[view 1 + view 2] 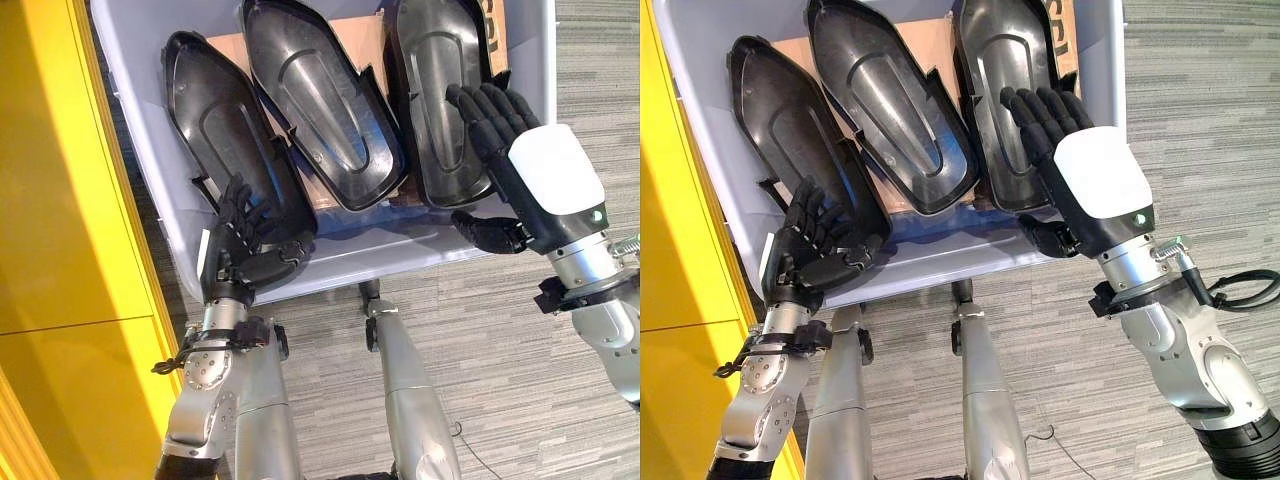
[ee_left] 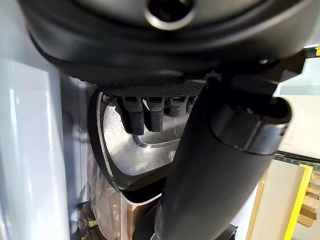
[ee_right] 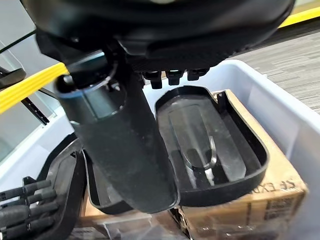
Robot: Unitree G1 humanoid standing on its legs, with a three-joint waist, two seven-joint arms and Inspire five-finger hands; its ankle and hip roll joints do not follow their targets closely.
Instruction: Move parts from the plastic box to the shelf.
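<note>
Three long black plastic parts lie side by side in a pale grey plastic box. My left hand is open over the near end of the left part. Its fingers are straight over the part's hollow and its thumb is over the end, by the box's front wall. My right hand is over the right part with its fingers straight in the air above the part, the thumb hanging above the box. The middle part lies untouched between them.
Brown cardboard lies under the parts in the box. A tall yellow panel stands close along the box's left side. Grey striped carpet spreads to the right and in front of the box.
</note>
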